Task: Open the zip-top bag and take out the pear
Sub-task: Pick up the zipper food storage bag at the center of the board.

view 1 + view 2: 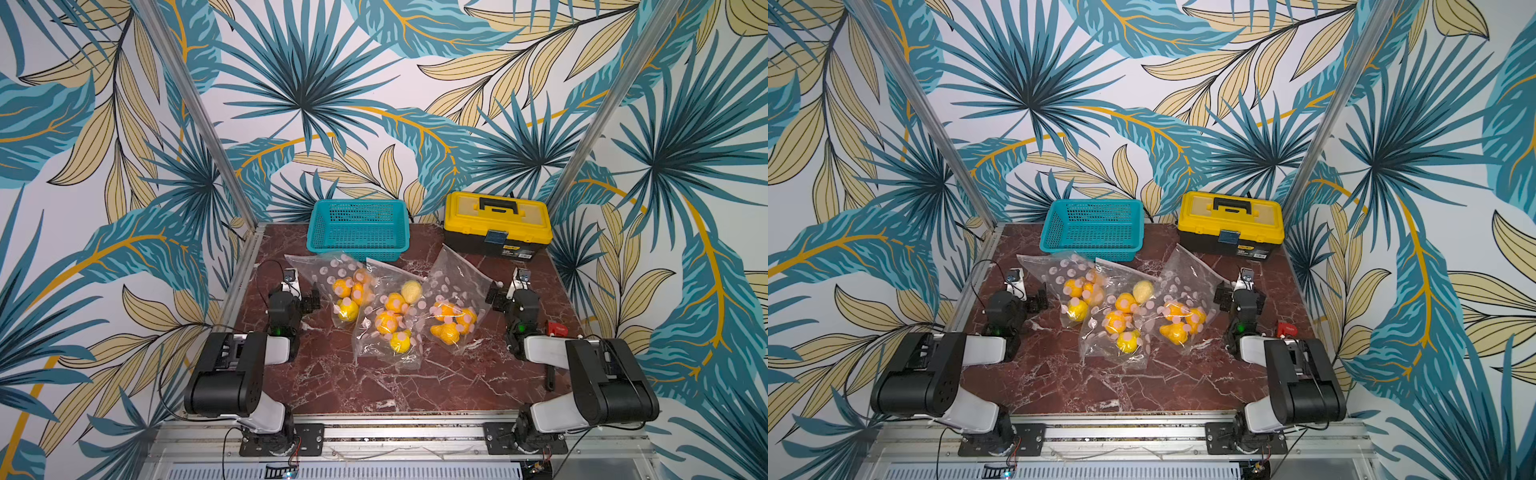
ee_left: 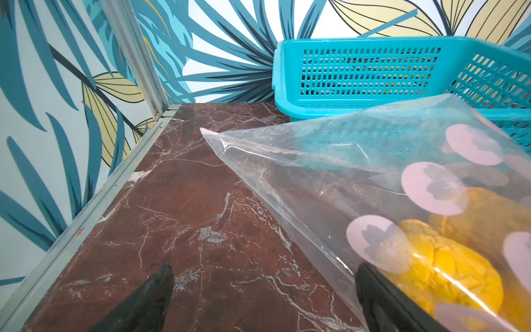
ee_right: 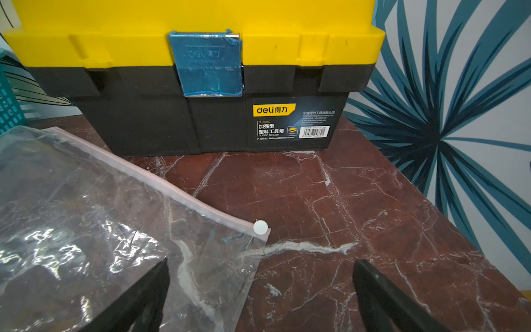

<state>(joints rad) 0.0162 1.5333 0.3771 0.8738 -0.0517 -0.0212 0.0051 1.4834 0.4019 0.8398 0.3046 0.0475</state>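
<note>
Status: nothing begun. Three bags lie mid-table, all apparently zipped. The left bag (image 1: 328, 286), middle bag (image 1: 388, 324) and right bag (image 1: 455, 303) hold yellow-orange fruit; which piece is the pear I cannot tell, though a paler fruit (image 1: 411, 291) shows at the middle bag's far end. The left claw (image 1: 309, 300) and right claw (image 1: 495, 296) flank the bags, jaws spread wide, gripping nothing.

Materials: thin, crinkled, glossy film printed with pink dots; a pink zip strip (image 3: 161, 184) ending in a white slider (image 3: 260, 227). The table (image 1: 449, 374) is hard red marble.
</note>
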